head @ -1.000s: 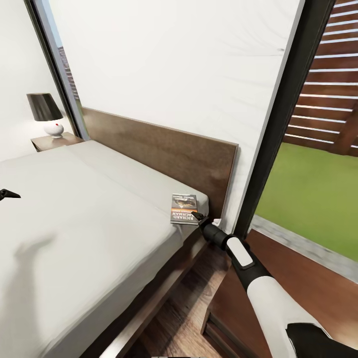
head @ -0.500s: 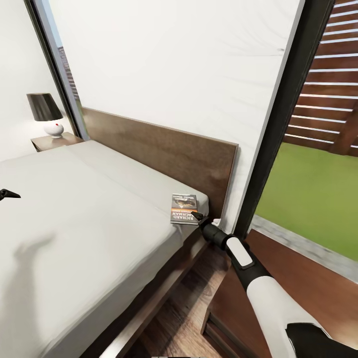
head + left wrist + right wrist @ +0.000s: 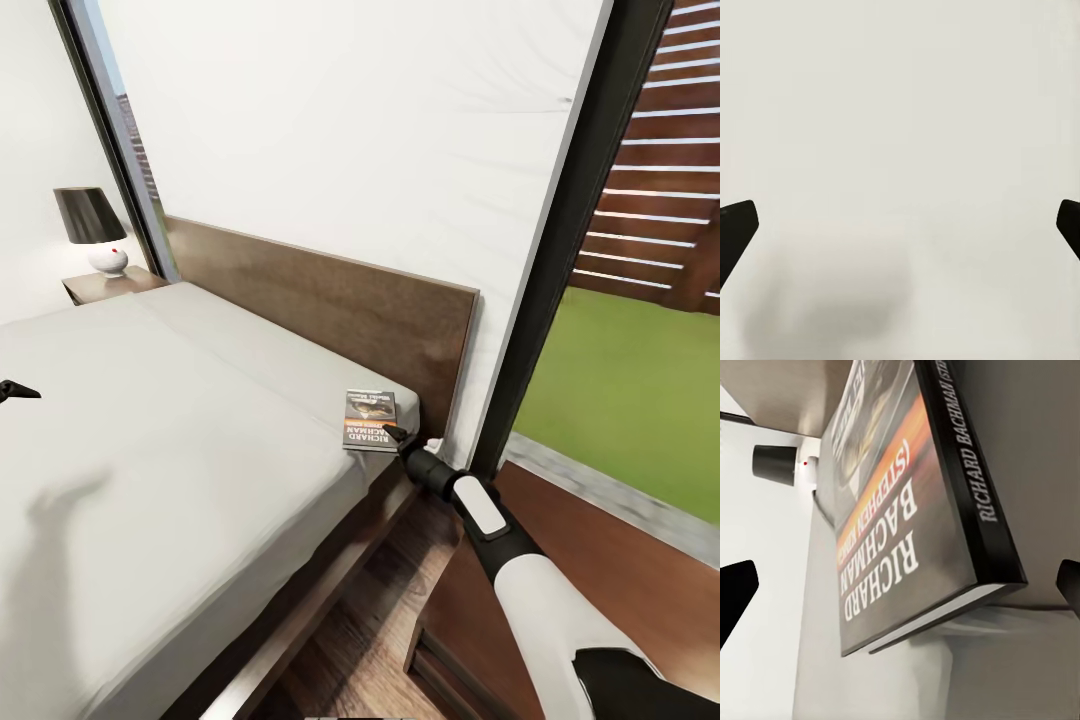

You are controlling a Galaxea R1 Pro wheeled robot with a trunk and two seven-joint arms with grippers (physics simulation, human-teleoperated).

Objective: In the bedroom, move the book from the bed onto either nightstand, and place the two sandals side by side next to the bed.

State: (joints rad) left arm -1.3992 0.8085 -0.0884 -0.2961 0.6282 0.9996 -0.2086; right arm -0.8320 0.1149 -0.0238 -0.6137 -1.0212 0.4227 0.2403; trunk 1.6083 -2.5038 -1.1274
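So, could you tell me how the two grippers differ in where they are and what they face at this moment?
The right gripper is reached out to the near corner of the book on the bed, by the headboard; the left gripper hangs over bare mattress, far from the book. The right wrist view has the book's corner between the fingertips, not yet clamped; the left wrist view has plain mattress between them. Both are open.

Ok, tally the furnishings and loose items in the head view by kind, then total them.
Dark brown wooden bed with pale grey mattress: 1
Dark-brown wooden nightstands: 2
Black-shaded white-based lamp: 1
Dark grey, orange-banded paperback book: 1
Total: 5
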